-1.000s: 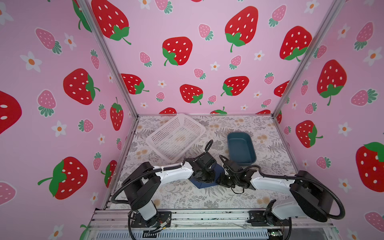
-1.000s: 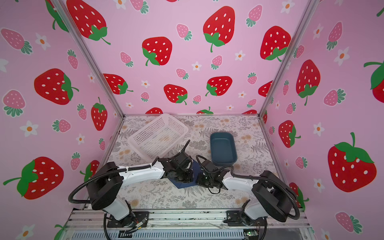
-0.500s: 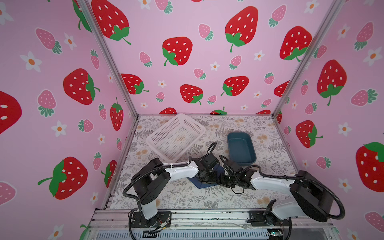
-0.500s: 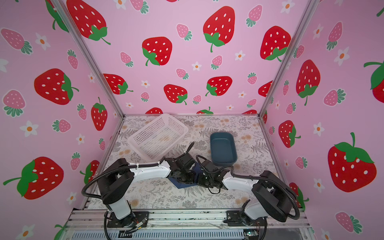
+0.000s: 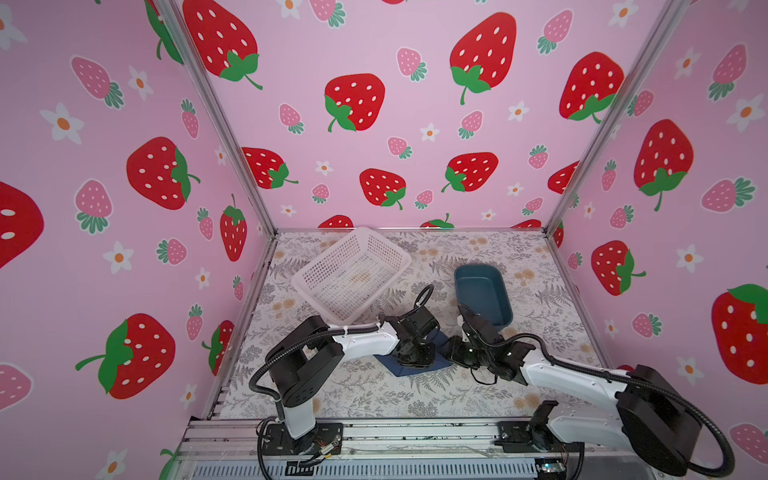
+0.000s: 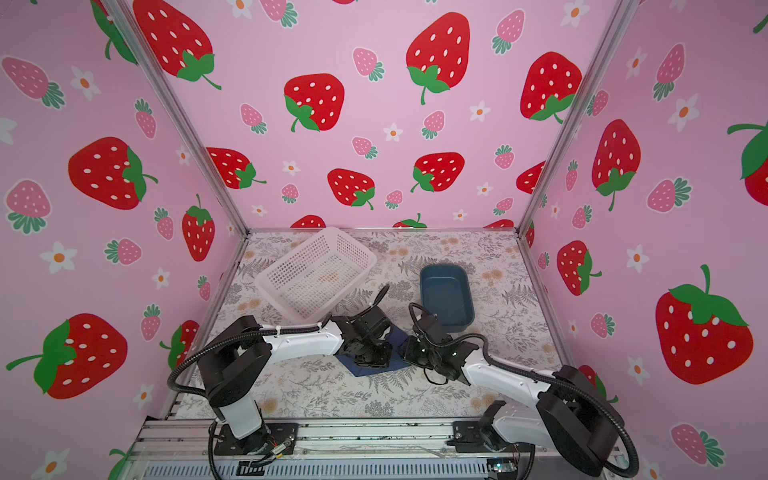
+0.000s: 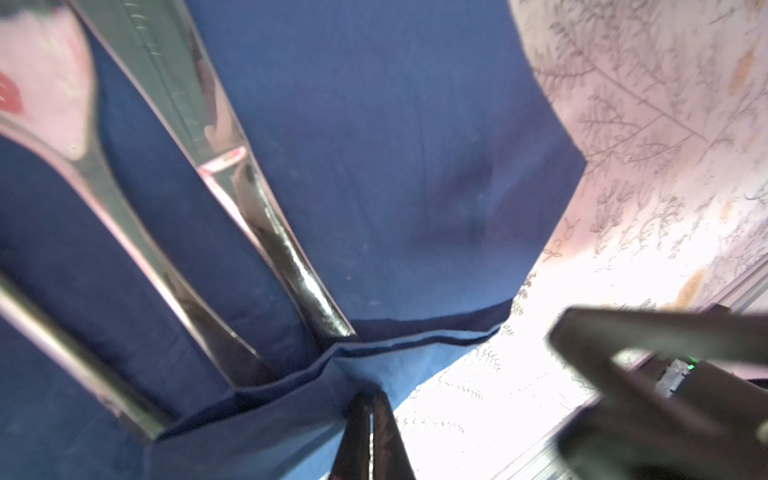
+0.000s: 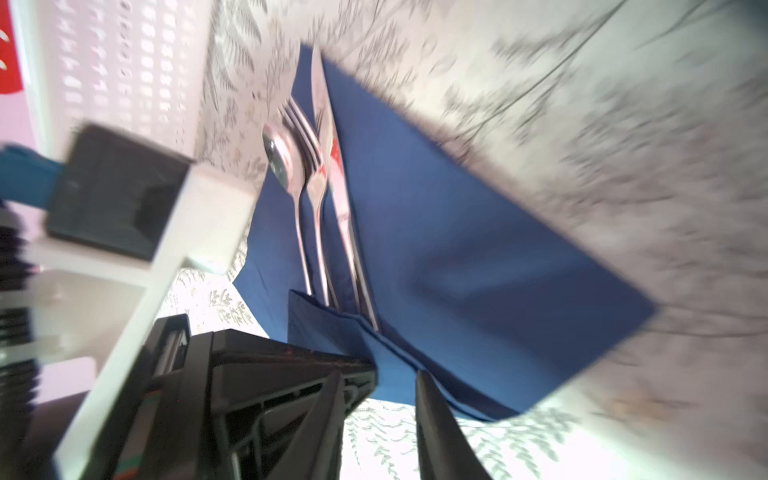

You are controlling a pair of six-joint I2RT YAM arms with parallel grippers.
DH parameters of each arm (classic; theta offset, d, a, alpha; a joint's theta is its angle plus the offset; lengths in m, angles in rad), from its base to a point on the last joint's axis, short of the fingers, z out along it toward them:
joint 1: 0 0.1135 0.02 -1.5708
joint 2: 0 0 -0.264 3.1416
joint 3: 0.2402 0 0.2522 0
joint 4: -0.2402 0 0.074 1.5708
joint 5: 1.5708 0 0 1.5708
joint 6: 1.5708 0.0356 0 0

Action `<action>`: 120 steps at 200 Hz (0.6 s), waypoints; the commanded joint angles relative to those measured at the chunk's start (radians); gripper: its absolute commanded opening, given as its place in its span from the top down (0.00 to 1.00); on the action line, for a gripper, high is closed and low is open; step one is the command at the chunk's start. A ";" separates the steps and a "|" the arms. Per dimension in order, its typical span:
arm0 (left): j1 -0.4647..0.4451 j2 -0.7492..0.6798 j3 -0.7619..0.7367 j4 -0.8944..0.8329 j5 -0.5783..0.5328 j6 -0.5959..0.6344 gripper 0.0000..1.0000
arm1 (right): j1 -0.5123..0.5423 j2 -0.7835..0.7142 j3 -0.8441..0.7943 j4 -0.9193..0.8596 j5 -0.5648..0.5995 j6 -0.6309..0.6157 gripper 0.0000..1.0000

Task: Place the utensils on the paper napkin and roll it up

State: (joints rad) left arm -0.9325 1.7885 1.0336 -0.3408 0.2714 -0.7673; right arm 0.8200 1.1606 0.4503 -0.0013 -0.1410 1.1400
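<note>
Pinching the folded flap of the paper napkin (image 7: 415, 166), the left gripper (image 7: 370, 397) is closed on it. The right gripper (image 8: 397, 374) stands with jaws parted beside the same flap (nothing clamped). Navy, thin and creased, the paper napkin lies on the floral table (image 5: 374, 399) at front centre, in front of the white basket (image 5: 353, 274) and teal tray (image 5: 482, 291). The utensils (image 8: 320, 199) (spoon, fork, knife; shiny silver) rest on it side by side, long axes nearly parallel. Their handles are tucked under the flap and their heads point away from both grippers.

Navy napkin (image 8: 478, 270), silver utensils (image 8: 318, 195), pale-pink basket (image 5: 332, 266), teal tray (image 5: 482, 291), fern-print table (image 5: 374, 395), strawberry walls (image 5: 415, 41).
</note>
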 commanded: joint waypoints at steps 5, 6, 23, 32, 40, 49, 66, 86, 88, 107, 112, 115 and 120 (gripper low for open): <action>-0.005 -0.001 0.025 -0.030 -0.018 -0.004 0.92 | -0.080 -0.076 -0.066 -0.021 0.012 0.024 0.62; -0.005 -0.001 0.025 -0.030 -0.018 -0.004 0.92 | -0.083 -0.079 -0.069 -0.022 0.010 0.024 0.62; -0.005 -0.003 0.025 -0.029 -0.018 -0.003 0.92 | -0.120 -0.103 -0.100 -0.001 -0.024 0.026 0.59; -0.005 -0.004 0.024 -0.030 -0.018 -0.001 0.92 | -0.134 -0.105 -0.109 0.015 -0.045 0.024 0.59; -0.006 -0.005 0.026 -0.029 -0.017 -0.003 0.92 | -0.138 -0.100 -0.113 0.022 -0.056 0.024 0.58; -0.005 -0.004 0.025 -0.027 -0.015 -0.003 0.92 | -0.140 -0.092 -0.114 0.030 -0.067 0.021 0.57; -0.005 -0.006 0.025 -0.025 -0.015 -0.004 0.92 | -0.143 -0.064 -0.107 0.038 -0.080 0.008 0.56; -0.005 -0.008 0.025 -0.025 -0.014 -0.001 0.92 | -0.144 -0.021 -0.089 0.039 -0.095 -0.005 0.56; -0.004 -0.008 0.025 -0.025 -0.014 -0.001 0.92 | -0.144 -0.016 -0.087 0.039 -0.096 -0.005 0.55; -0.005 -0.008 0.024 -0.025 -0.014 0.001 0.92 | -0.143 0.018 -0.086 0.047 -0.103 0.001 0.55; -0.004 -0.008 0.025 -0.026 -0.014 0.000 0.92 | -0.143 0.024 -0.086 0.047 -0.100 0.003 0.55; -0.005 -0.009 0.025 -0.026 -0.014 0.001 0.92 | -0.143 0.027 -0.088 0.047 -0.098 0.005 0.55; -0.005 -0.009 0.025 -0.025 -0.014 0.002 0.92 | -0.143 0.028 -0.089 0.047 -0.094 0.011 0.55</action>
State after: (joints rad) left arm -0.9325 1.7882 1.0336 -0.3408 0.2710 -0.7662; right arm 0.6804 1.1625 0.3477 0.0456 -0.2237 1.1366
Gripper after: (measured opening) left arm 0.079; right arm 0.448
